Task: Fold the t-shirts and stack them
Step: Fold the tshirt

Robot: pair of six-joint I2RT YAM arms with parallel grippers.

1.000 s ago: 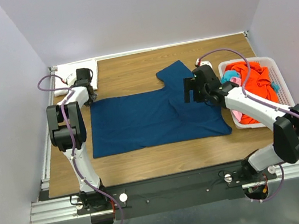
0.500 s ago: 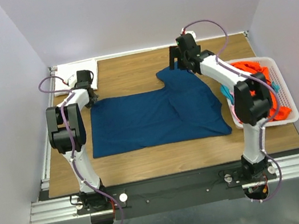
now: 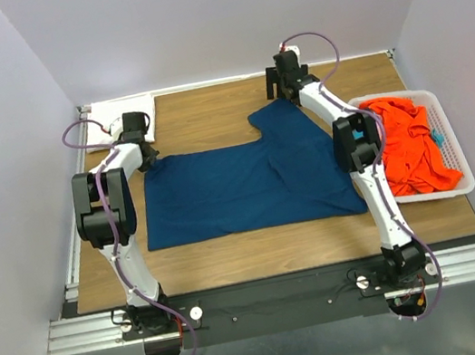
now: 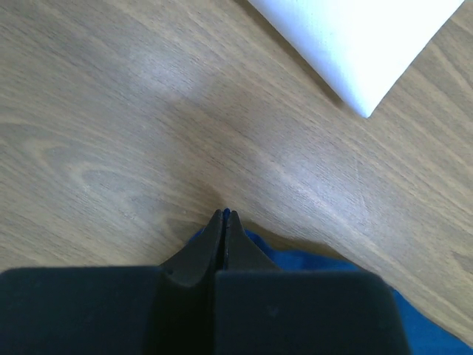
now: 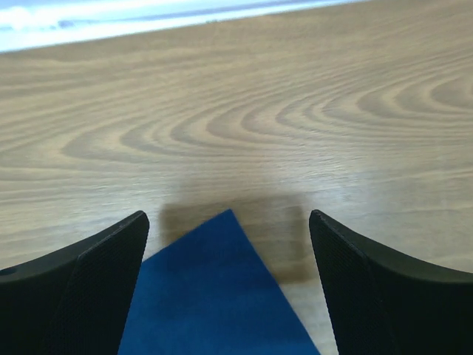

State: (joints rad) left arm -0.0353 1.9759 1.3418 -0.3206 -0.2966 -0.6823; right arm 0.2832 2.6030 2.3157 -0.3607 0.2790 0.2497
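My left gripper (image 4: pixel 224 216) is pinched tight on the far-left corner of the navy shirt (image 3: pixel 239 186). My right gripper (image 5: pixel 229 222) gapes wide over its far sleeve tip. The shirt lies spread flat on the table (image 3: pixel 208 114).

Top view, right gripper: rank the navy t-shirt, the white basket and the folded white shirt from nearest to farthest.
From the right gripper, open at the far edge of the table:
1. navy t-shirt: its sleeve tip sits inside the gripper's opening.
2. white basket: along the right edge.
3. folded white shirt: far-left corner, across the table.
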